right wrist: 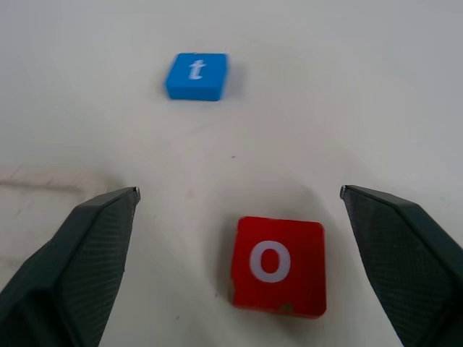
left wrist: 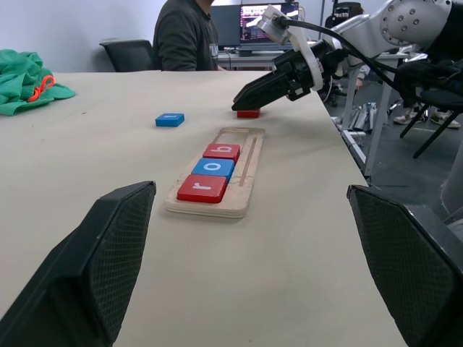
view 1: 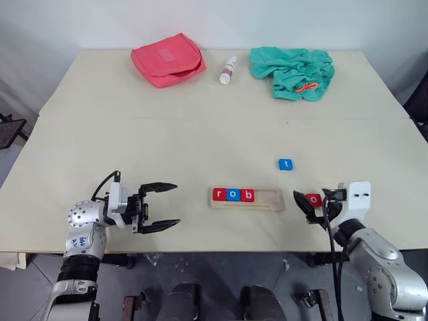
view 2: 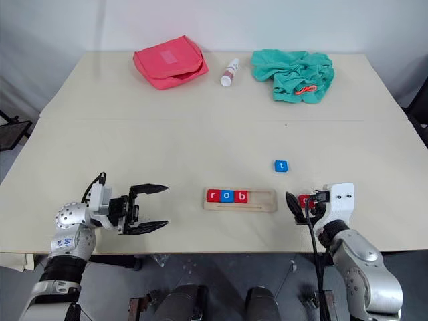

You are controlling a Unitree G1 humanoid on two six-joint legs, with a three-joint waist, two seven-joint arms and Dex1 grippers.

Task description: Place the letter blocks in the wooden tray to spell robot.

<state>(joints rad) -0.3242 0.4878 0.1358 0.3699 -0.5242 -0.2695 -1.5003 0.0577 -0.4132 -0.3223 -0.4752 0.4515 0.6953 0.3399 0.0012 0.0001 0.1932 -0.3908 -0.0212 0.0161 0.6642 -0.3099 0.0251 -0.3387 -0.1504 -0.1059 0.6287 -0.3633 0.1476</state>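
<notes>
Three letter blocks, red r (view 1: 219,194), blue o (view 1: 233,195) and red b (view 1: 247,195), sit in the wooden tray (view 1: 267,199) at lower centre. Two lie loose: blue t (view 1: 286,164) right of centre, red o (right wrist: 278,265) between the right gripper (right wrist: 239,238)'s spread fingers. The left gripper (view 1: 162,206) at lower left gapes empty.

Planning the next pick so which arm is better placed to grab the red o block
Right. The right hand is open with the red o lying on the table between its fingers. The left hand is open too, but sits on the far side of the tray from that block.
</notes>
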